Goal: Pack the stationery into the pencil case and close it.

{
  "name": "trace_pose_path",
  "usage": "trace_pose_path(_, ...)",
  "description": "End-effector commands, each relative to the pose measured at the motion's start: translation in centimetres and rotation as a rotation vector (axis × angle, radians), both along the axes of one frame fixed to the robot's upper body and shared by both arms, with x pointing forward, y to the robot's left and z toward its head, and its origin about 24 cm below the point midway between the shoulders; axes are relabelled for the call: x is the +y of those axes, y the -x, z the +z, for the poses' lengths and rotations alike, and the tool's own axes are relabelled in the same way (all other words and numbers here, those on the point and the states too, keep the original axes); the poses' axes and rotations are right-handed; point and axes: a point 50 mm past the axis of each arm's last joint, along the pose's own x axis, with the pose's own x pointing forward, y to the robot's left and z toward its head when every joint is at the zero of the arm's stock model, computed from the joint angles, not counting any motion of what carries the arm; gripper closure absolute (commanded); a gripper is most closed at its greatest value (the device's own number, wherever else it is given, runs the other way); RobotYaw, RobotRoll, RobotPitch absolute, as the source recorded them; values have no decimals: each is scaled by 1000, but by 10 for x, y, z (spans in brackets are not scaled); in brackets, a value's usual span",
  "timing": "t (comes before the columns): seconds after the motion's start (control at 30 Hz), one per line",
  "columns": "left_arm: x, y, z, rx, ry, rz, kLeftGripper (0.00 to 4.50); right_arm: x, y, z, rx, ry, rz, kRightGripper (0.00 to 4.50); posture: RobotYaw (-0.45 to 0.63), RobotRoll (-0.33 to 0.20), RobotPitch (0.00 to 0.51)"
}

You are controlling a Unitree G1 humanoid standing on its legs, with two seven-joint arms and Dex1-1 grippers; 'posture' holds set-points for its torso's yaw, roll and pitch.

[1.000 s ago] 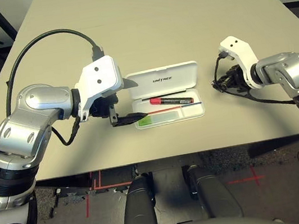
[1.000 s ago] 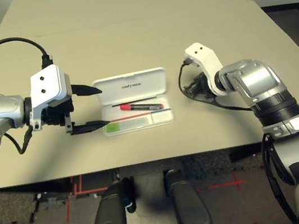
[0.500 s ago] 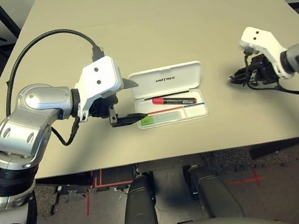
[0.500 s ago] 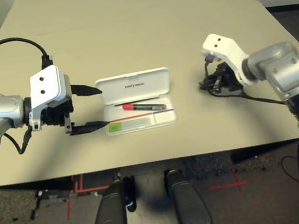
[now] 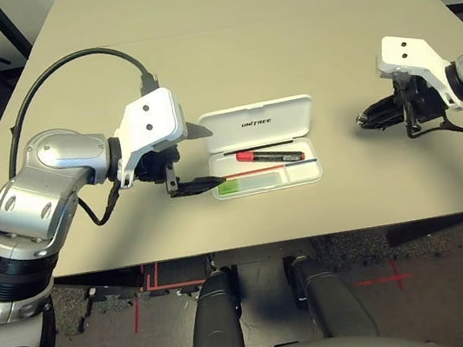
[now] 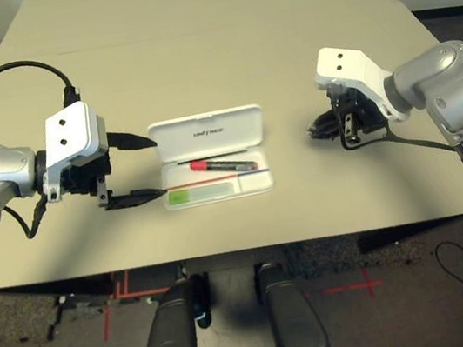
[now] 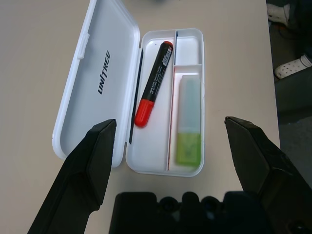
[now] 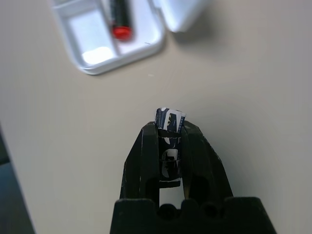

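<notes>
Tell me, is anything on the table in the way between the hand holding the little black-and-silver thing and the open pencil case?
Nothing visible is. The right hand holds the little black-and-silver cylinder above bare table, and the open pencil case lies beyond it with its small end compartment empty.

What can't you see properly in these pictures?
- The small cylinder in the right gripper: the fingers cover most of it, so its markings can't be read.
- The case: cut off by the right wrist view's edge and blurred.
- The marker: its print is too small to read.
</notes>
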Motion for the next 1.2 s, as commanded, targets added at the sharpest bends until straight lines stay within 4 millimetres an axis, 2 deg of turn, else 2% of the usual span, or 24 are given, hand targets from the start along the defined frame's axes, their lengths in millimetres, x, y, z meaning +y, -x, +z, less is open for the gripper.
trace_pose_path(0.03,1,-1,-4,22,-21,-9,0,15,6,-7,32,-16,122,4135,18,0,196)
trace_pose_path(0.47,-4,0,-7,15,-16,-13,0,57,3,-23,27,-54,347,4136,32,0,193)
trace_pose_path(0.8,-4,3,-8,17,-10,9,0,81,-6,-39,1,-43,421,4137,65,0,199)
trace_pose_path(1.2,-6,8,-8,25,-9,16,0,93,-11,-51,-22,-36,467,4137,77,0,210)
